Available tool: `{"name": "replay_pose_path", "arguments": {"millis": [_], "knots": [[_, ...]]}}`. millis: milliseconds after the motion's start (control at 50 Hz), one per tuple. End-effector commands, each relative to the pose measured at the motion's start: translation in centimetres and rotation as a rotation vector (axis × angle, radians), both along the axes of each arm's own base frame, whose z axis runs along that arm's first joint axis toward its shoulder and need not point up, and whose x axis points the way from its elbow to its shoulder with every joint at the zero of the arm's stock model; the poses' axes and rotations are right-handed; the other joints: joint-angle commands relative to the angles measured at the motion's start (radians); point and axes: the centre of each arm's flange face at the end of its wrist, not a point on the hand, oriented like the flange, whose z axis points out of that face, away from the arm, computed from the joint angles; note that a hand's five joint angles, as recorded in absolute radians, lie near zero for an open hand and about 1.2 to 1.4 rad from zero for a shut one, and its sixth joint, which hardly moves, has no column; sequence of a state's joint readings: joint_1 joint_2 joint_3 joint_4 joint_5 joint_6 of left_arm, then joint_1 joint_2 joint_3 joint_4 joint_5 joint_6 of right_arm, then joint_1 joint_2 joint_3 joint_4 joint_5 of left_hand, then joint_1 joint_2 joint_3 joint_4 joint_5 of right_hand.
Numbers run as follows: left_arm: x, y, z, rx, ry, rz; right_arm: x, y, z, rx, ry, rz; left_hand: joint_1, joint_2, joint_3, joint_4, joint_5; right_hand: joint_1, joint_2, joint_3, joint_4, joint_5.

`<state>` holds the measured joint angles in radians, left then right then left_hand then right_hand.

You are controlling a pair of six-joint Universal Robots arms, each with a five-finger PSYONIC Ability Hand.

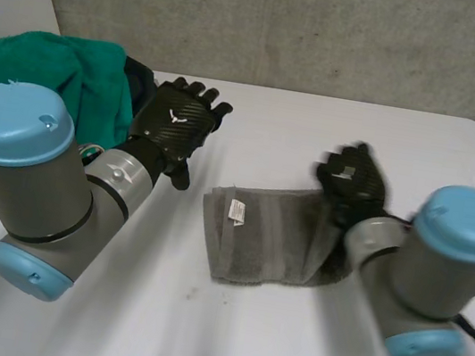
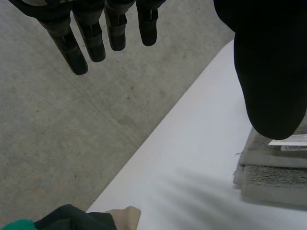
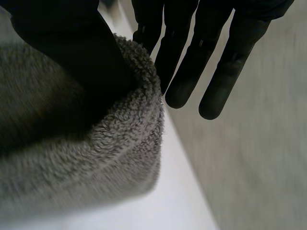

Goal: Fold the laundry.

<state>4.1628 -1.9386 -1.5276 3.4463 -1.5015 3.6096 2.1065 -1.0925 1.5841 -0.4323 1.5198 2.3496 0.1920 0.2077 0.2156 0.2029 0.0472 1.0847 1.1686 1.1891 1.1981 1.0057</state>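
Grey towel [image 1: 275, 235] lies folded at the centre of the white table [image 1: 265, 345] in the head view, a long strip with a white label [image 1: 237, 210] near its left end. A heap of green cloth [image 1: 51, 72] sits in the upper left of that frame, with a dark garment [image 1: 141, 81] tucked against its right side. The left hand [image 1: 178, 123] hangs above the table between the heap and the towel, well apart from the towel. Its own wrist view shows its fingers [image 2: 81, 45] straight and spread, holding nothing, the thumb beside the towel's labelled end, where the stacked layers of the fold show one over another; beyond the table's edge is a concrete floor [image 2: 57, 143]. The right hand [image 1: 354, 186] is at the upper right corner of the towel in the head view. Its wrist view brings that corner close: the thumb [image 3: 72, 48] and fingers [image 3: 218, 67] pinch the towel's edge between them, holding it up off the table.
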Motion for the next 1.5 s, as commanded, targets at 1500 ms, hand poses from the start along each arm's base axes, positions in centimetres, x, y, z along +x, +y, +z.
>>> {"name": "replay_pose_path", "arguments": {"millis": [1500], "knots": [[-5.2, 3.6, 2.9, 0.309, 0.218, -0.440, -5.5, 1.6, -4.0, 0.829, -0.546, -0.255, 0.054, 0.038, 0.030, 0.043, 0.024, -0.909, -0.993, -1.013, -1.022, -1.004]]}}
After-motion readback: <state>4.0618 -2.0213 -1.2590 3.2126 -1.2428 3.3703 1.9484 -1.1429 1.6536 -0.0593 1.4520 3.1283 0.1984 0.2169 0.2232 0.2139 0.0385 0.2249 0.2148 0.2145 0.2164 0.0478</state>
